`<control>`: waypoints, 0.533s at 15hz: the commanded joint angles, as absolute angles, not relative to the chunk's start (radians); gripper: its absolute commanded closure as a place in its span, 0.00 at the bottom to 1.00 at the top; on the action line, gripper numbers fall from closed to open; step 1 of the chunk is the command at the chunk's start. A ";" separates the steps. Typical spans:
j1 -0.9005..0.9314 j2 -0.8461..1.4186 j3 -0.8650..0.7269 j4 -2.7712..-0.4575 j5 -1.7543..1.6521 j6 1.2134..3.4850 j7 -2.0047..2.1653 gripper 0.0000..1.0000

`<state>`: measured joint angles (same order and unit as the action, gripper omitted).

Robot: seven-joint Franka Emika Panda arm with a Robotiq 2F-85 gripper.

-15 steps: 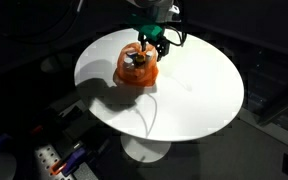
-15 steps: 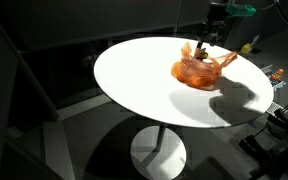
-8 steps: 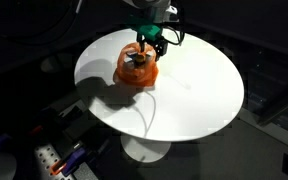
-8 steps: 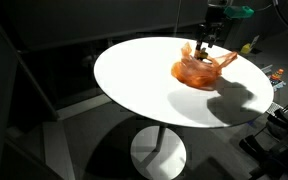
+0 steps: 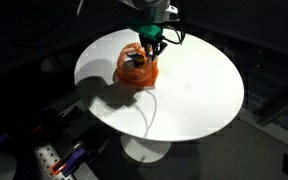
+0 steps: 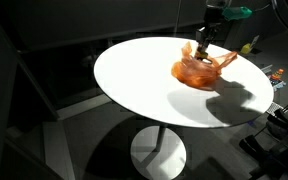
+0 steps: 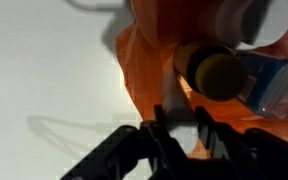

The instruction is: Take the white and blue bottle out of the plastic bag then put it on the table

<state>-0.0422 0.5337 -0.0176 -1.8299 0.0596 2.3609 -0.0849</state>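
My jaws hang over the rim of the orange bag on the white desk, bottle inside; I cannot tell whether they pinch anything.

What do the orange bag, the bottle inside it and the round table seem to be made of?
Orange bag: thin plastic film, translucent, crumpled, slightly glossy.
Bottle: probably clear bluish plastic, since light passes through it.
Table: smooth, even white top; perhaps laminate, but the look leaves it open.
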 commanded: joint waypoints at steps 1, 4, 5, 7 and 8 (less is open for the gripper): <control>-0.035 0.535 -0.020 -1.808 0.040 2.369 -0.057 0.89; -0.034 0.507 -0.011 -1.824 0.046 2.375 -0.069 0.89; -0.036 0.492 -0.004 -1.831 0.052 2.372 -0.078 0.89; -0.039 0.464 0.007 -1.845 0.062 2.368 -0.089 0.89; -0.039 0.452 0.009 -1.850 0.063 2.369 -0.089 0.89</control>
